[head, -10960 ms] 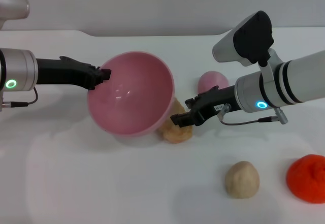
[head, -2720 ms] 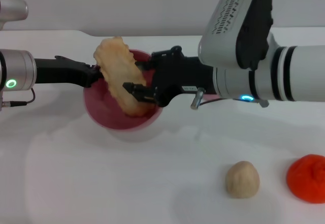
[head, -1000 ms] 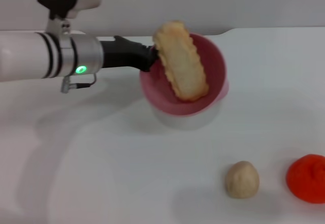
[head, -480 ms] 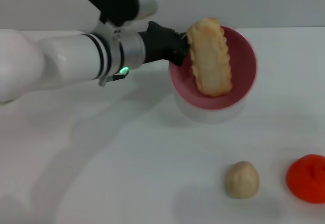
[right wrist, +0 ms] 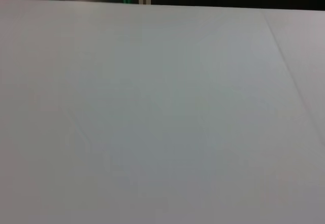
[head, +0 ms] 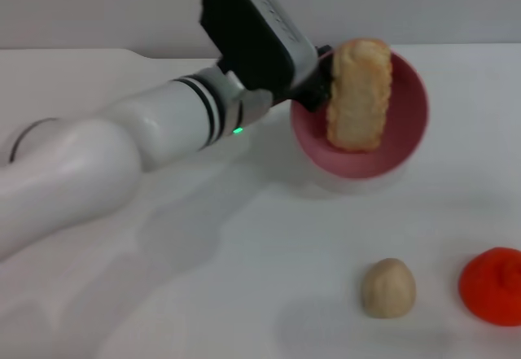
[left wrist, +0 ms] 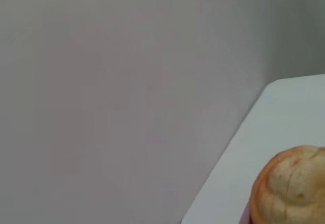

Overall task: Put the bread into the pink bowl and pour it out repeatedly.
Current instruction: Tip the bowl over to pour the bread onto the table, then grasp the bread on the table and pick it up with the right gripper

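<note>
A glossy pink bowl is seen, golden-tan ridged bread inside; a beige lump and red-orange blob are shown on white.

Beige lump — red-orange blob

The left gripper was visible, holding the rim of the pink bowl; its fingertips were partly hidden by the bread. The red-orange blob was cut off at the right edge.

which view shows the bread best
The head view: the whole bread shows, leaning in the tilted pink bowl held by the left gripper. The left wrist view catches only one rounded end; the right wrist view shows none.
</note>
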Robot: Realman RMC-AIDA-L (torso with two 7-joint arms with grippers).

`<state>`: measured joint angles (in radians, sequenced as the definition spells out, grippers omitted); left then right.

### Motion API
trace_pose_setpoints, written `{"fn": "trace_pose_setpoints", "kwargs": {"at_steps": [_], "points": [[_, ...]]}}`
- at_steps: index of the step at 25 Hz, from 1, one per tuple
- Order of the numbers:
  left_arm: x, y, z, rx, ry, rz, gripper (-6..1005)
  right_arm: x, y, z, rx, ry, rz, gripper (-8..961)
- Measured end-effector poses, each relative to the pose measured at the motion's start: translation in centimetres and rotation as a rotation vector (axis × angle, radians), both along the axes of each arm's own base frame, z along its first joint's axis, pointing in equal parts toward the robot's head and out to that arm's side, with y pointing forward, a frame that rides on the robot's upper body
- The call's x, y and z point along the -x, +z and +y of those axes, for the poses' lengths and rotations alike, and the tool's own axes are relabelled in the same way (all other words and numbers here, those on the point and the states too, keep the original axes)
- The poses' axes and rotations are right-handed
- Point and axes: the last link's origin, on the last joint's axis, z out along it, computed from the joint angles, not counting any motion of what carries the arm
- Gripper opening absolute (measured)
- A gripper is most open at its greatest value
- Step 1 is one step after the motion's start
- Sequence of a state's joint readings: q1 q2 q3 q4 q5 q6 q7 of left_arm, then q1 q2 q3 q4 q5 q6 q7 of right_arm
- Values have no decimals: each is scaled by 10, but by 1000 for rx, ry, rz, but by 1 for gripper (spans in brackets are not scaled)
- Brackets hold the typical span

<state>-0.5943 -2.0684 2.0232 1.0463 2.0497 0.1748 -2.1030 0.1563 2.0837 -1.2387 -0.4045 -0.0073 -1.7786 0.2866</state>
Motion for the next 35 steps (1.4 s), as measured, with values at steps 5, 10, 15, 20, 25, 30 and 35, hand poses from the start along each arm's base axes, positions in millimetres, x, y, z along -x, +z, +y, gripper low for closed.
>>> {"fn": "trace_pose_setpoints", "kwargs": {"at_steps": [5,10,15,20,25,30,35], "points": [[-13,-19,-14,-4,-179,134,42,5,-7,-3,21,35,-2,511],[-21,-28,-22,-27,-299,199,42,11,-15,0,56,65,-6,511],[-22,-28,-23,-47,-330,210,42,14,-20,1,81,80,-9,513],[-30,-27,-24,-106,-405,218,42,17,-25,4,107,94,-10,514],[-33,-25,-21,-135,-421,211,42,21,-28,8,124,109,-11,511],[-39,-20,-15,-166,-394,147,42,23,-32,15,142,115,-9,512],[-45,-6,8,-178,-259,21,42,25,-37,23,166,115,-7,514]]}}
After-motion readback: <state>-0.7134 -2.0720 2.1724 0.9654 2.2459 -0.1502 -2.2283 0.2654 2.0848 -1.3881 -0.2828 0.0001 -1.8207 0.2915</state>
